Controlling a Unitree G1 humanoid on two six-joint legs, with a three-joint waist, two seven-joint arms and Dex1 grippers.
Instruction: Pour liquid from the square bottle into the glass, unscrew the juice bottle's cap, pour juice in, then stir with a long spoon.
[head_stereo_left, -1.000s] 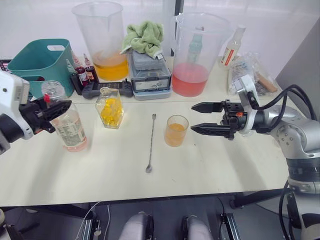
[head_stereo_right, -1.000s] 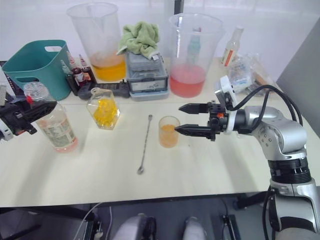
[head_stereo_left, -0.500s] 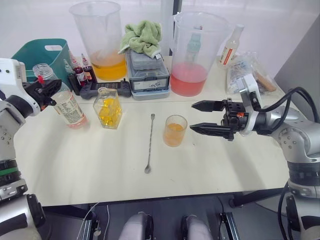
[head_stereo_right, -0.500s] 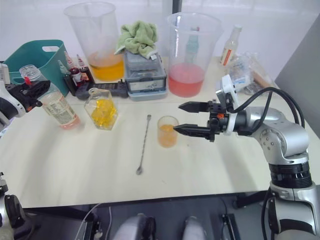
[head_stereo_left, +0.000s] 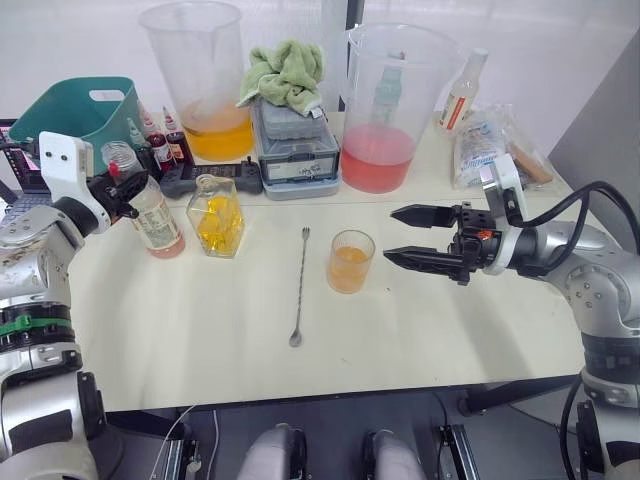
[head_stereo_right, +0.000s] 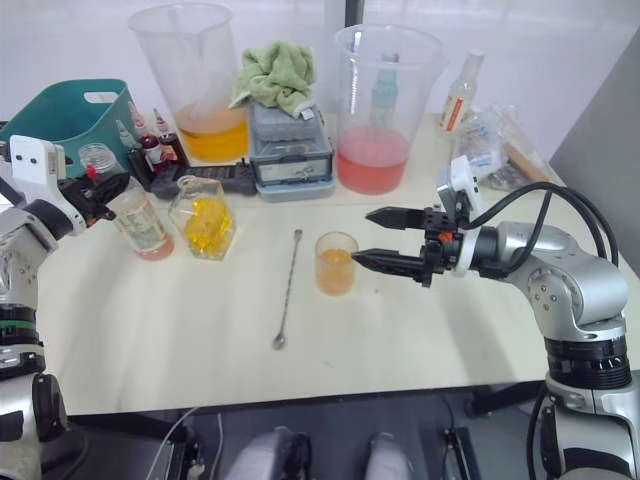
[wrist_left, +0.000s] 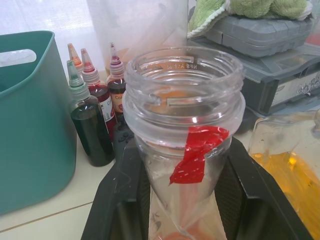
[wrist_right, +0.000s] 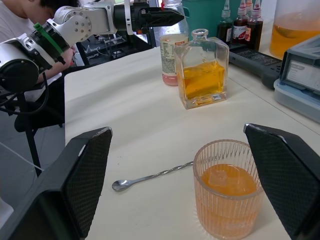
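Juice bottle (head_stereo_left: 153, 213): clamped at the neck between my left gripper's (head_stereo_left: 122, 187) black fingers (wrist_left: 118, 200), at the left of the frame; open mouth with no cap on, red tape on the neck, a little pinkish liquid at the bottom, base on the table (head_stereo_left: 200, 330).
Right gripper (head_stereo_left: 400, 238): fingers spread wide, holding nothing, level with the table at centre right, tips pointing toward the glass.
Glass (head_stereo_left: 351, 261): centre of the frame, just beside my right fingertips, apart from them, upright, roughly half full of orange liquid.
Long spoon (head_stereo_left: 300, 287): flat on the table just left of the glass, bowl toward the lower edge.
Square bottle (head_stereo_left: 218, 215): upright, just right of the juice bottle, yellow liquid inside.
Teal bin (head_stereo_left: 75, 122): upper left.
Dropper bottles (head_stereo_left: 160, 136): beside the bin.
Two large jugs (head_stereo_left: 203, 75): upper centre, one with orange liquid, one with pink.
Grey case (head_stereo_left: 297, 145): between the jugs, green cloth (head_stereo_left: 285, 72) on top.
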